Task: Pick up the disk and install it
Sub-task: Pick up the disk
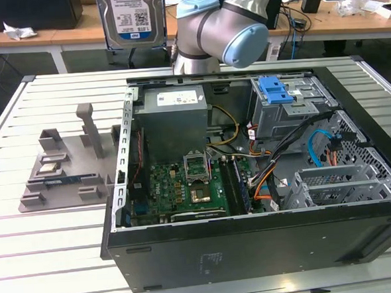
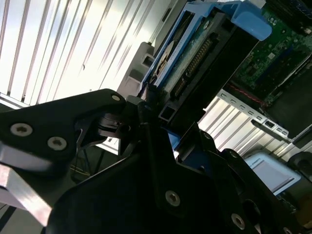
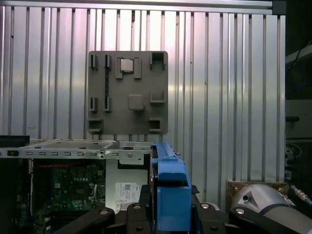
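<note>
Well, the disk (image 1: 133, 14) is up in the air, hanging upright near the top of the exterior view with its printed label facing the camera. It sits just to the exterior view's left of the arm (image 1: 223, 26) and well apart from the open computer case (image 1: 255, 249) on the slatted table (image 1: 50, 261).

In the second wrist view the gripper (image 2: 152, 105) has its jaws closed onto the drive. Black fingers (image 2: 73, 117) press in from either side, and the blue bracket (image 2: 248, 22) runs away from them. The grip looks to be on the bracket's edge, though shadow there makes the exact contact hard to judge. The first wrist view looks down the bracket's narrow blue edge, with the table's slats beyond it.

Down on the table, the grey fixture plate (image 1: 58, 175) lies flat at the exterior view's left, just beside the case. Inside the case, the grey power-supply box (image 1: 174, 118) sits at the far side. The green motherboard (image 1: 185, 187) lies flat nearer the camera. The grey cage (image 1: 293, 110) stands toward the exterior view's right, with the blue latch (image 1: 275, 88) on top of it. The disk is not in the case at this moment.
</note>
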Tool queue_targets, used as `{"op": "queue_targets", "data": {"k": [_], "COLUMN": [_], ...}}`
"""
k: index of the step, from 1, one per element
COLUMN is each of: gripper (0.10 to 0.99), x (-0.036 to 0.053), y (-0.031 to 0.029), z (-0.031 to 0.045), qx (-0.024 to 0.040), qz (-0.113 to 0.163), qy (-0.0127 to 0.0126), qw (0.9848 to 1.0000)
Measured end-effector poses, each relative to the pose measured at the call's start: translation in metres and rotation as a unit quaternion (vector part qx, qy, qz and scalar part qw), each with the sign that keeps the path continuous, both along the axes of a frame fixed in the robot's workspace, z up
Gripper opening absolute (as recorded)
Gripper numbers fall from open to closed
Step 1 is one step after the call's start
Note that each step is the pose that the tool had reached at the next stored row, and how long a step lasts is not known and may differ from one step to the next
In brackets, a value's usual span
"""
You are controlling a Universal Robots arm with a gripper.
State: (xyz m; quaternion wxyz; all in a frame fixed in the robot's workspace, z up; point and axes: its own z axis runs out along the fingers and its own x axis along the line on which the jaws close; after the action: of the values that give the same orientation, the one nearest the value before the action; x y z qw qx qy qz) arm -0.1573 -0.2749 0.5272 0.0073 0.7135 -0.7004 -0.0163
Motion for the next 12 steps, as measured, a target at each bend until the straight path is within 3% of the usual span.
{"op": "queue_targets", "data": {"k": [12], "gripper": [0.365], "x": [0.0361], "y": [0.0], "z": [0.0], "qx": [0.0], "qz": [0.0], "qy": [0.0004], "qw": [1.0]}}
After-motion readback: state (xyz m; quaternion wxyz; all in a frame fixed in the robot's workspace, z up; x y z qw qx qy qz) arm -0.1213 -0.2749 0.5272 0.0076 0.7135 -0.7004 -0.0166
